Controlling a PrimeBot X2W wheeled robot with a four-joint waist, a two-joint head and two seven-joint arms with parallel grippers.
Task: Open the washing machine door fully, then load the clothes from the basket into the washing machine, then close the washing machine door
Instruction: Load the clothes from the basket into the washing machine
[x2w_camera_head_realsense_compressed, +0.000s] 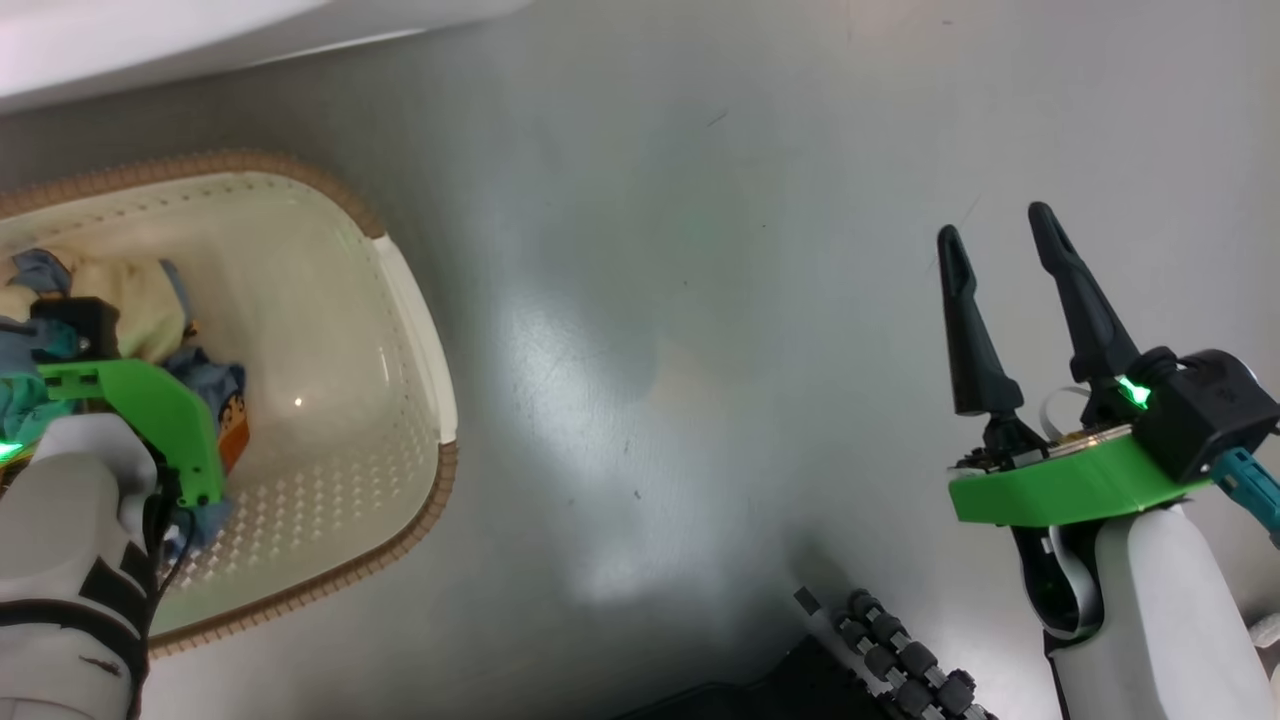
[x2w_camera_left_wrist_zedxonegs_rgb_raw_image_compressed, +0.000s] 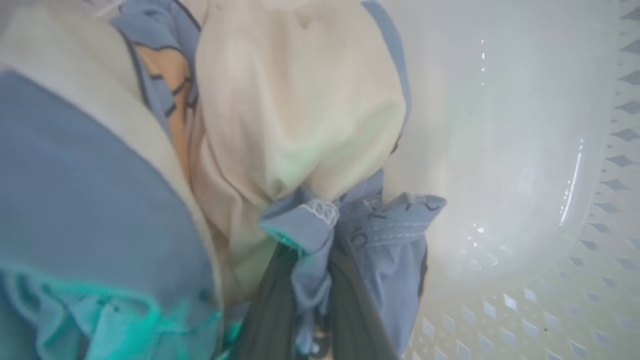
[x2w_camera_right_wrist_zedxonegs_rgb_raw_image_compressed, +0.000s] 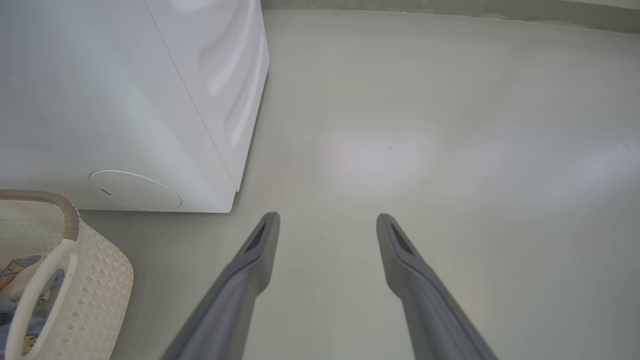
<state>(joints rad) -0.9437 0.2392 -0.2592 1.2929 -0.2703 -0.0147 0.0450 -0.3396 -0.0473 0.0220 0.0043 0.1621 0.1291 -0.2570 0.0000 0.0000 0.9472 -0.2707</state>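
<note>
My left hand (x2w_camera_left_wrist_zedxonegs_rgb_raw_image_compressed: 310, 252) is pinched shut on a fold of the light-blue bear-printed clothes (x2w_camera_left_wrist_zedxonegs_rgb_raw_image_compressed: 300, 125), heaped with a cream piece at one end of the cream perforated plastic basket (x2w_camera_head_realsense_compressed: 420, 330) with its brown woven rim. Loading, I judge, is only starting. My right hand (x2w_camera_head_realsense_compressed: 996, 228) hangs open and empty above the glossy grey floor (x2w_camera_right_wrist_zedxonegs_rgb_raw_image_compressed: 450, 150). Beyond the basket stands the big white washing machine (x2w_camera_right_wrist_zedxonegs_rgb_raw_image_compressed: 125, 100); whether it stands open I cannot tell.

Head view looks down on the floor (x2w_camera_head_realsense_compressed: 700, 300); both wrist views share its basket (x2w_camera_head_realsense_compressed: 425, 340), the left close against the clothes (x2w_camera_left_wrist_zedxonegs_rgb_raw_image_compressed: 300, 100).
</note>
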